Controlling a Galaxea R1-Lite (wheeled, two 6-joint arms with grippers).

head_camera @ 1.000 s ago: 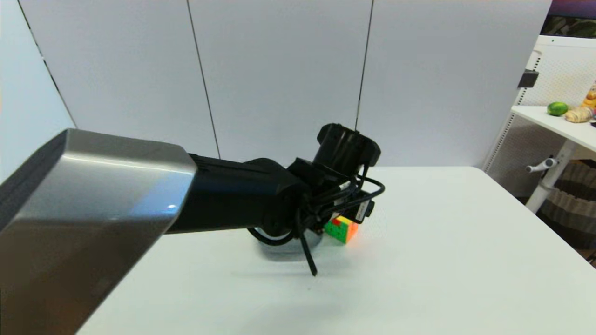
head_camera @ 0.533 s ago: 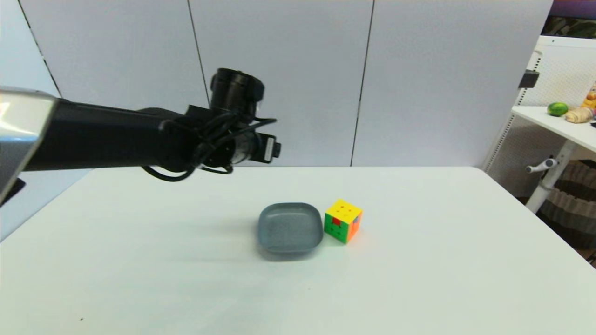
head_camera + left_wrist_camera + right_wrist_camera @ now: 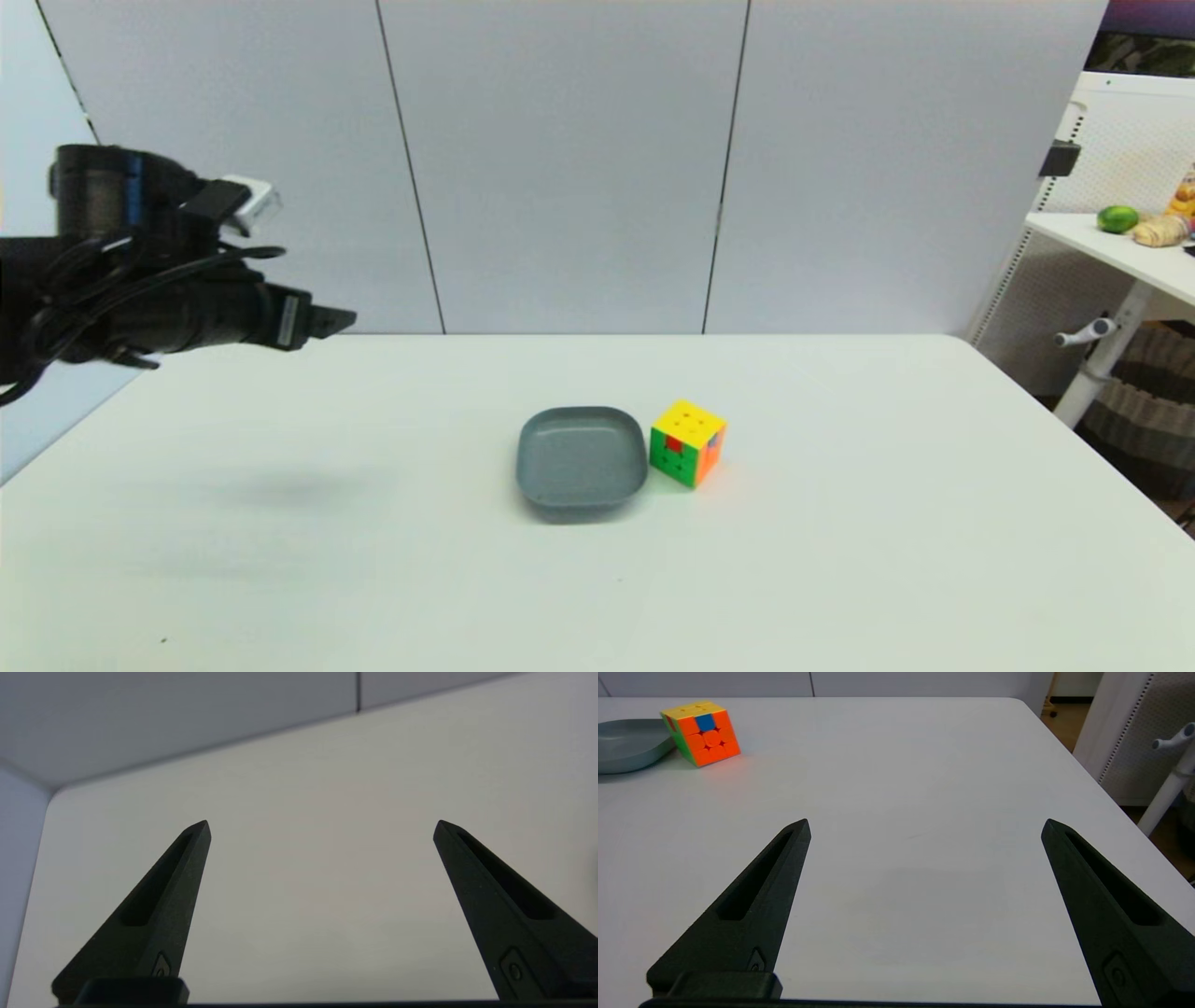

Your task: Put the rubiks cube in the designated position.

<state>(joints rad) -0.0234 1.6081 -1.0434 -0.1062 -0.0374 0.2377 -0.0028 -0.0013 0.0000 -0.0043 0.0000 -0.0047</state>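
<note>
Black fingers first: the left gripper (image 3: pixel 322 826) has its jaws spread wide with nothing between them, only bare white table (image 3: pixel 327 882) showing past the tips. In the head view that left gripper (image 3: pixel 322 320) sits high at the far left edge of the table, well apart from everything. A second ago this arm was stretched across the middle, covering the dish and part of the cube; half a second ago it was already lifted and pulling left; now it is nearly out of the scene. So the arm has retreated empty.

The right gripper (image 3: pixel 924 823) also has its jaws wide and empty, low over the near right part of the table (image 3: pixel 901 788), parked, not seen in the head view.

Outward from there: the rubiks cube (image 3: pixel 688 443) sits flat on the table just beside the right rim of the grey dish (image 3: pixel 581 456), touching or nearly so; I cannot tell which. Yellow face up, green and orange faces toward the camera. The right wrist view shows the same: rubiks cube (image 3: pixel 700 731) on the table next to the grey dish (image 3: pixel 630 744), not inside it. Its spot matches the earlier frames, so it has not shifted as the arm left.

Judgement: looks like a release-and-withdraw. If the designated spot is beside the dish, the task reads as done. If it is in the dish, the cube is not there yet.

On the side table (image 3: pixel 1111 243) far right, a lime (image 3: pixel 1117 217); irrelevant.
</note>
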